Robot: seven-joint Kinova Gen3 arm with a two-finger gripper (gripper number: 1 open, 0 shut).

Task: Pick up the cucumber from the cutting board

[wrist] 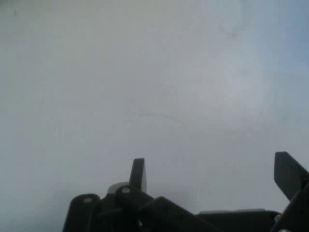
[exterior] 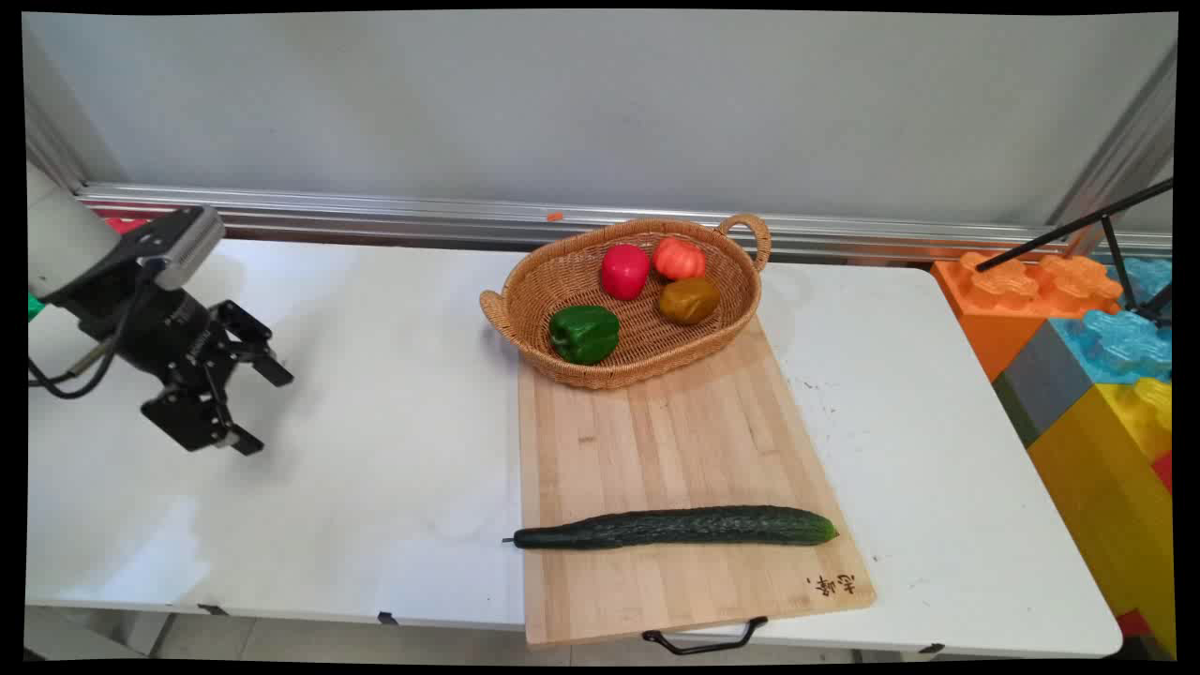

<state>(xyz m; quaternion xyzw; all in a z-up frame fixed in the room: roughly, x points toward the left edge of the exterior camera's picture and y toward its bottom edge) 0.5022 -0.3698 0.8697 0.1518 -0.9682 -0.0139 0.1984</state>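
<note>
Black and bare of any load, the gripper point(exterior: 255, 410) hung over the left part of the white table point(exterior: 375, 450), its two fingers spread apart with nothing between them; the hand view showed only plain table surface past the fingertips point(wrist: 139, 173). No thing lay near it. Well apart to the right, a wooden cutting board point(exterior: 675, 441) rested on the table with a black handle at its near edge. A long dark green cucumber point(exterior: 673, 527) lay across the near part of the board, left to right, its thin stem end reaching just past the left edge of the board. On the far end of the board sat a woven wicker basket point(exterior: 553, 272) with two handles, and inside it were a green pepper point(exterior: 584, 333), a red pepper point(exterior: 624, 270), an orange-red tomato-like piece point(exterior: 678, 258) and a brownish-yellow pepper point(exterior: 689, 300). I judged that the cucumber would be stiff, fairly light and a little slippery on its smooth skin, so a hold across its middle, where it was evenly thick, seemed the safest. The peppers looked glossy and rounded, probably light, and might slide out of a narrow pinch. Large coloured blocks point(exterior: 1087, 356) stood beyond the right end of the table.
</note>
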